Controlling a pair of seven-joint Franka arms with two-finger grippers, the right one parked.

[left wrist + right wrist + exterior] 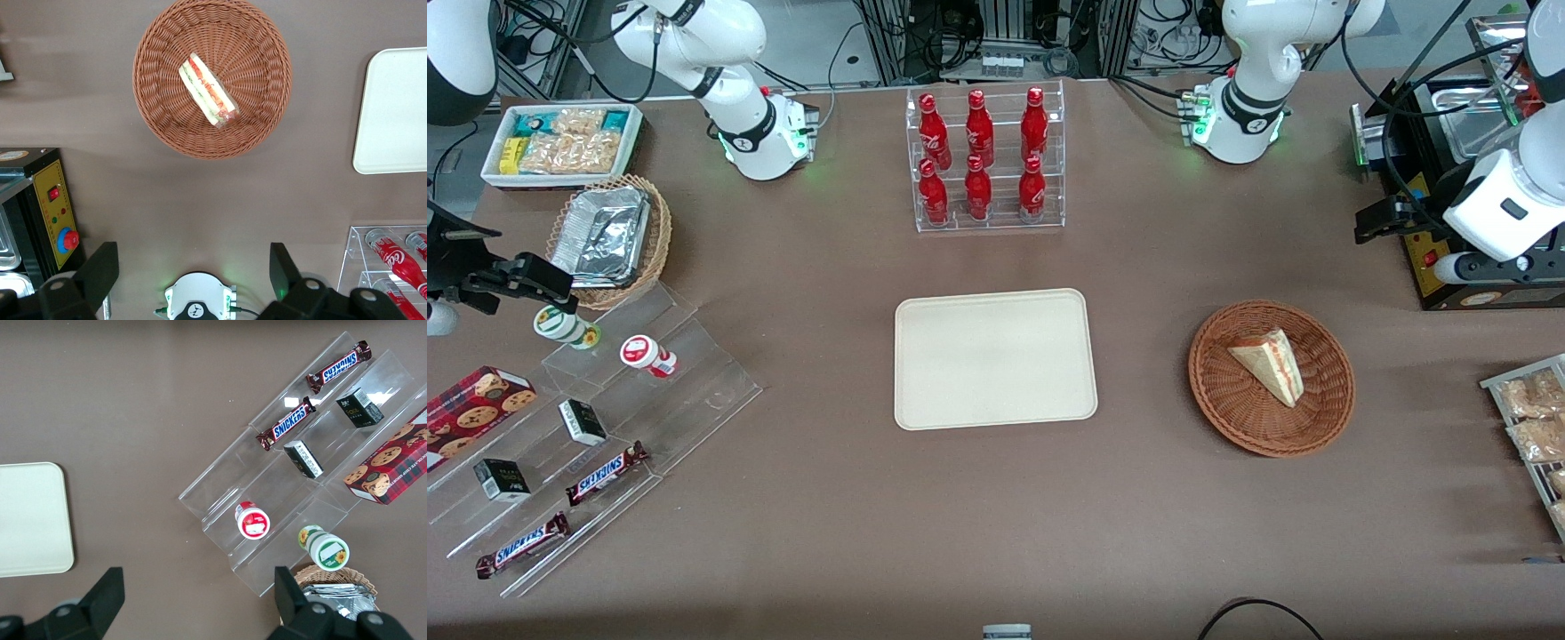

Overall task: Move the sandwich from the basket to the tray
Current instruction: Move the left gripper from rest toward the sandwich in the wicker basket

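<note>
The sandwich, a pale wedge with a red and green stripe, lies in the round reddish-brown basket. The cream tray lies flat beside the basket at the table's middle, with nothing on it. My gripper hangs high above the table, farther from the front camera than the basket and toward the working arm's end. Its fingers stand wide apart and open, holding nothing.
A black box with a red button stands under the gripper. A clear rack of red bottles stands farther back than the tray. Snack packets lie at the working arm's table edge. Acrylic steps with snacks stand toward the parked arm's end.
</note>
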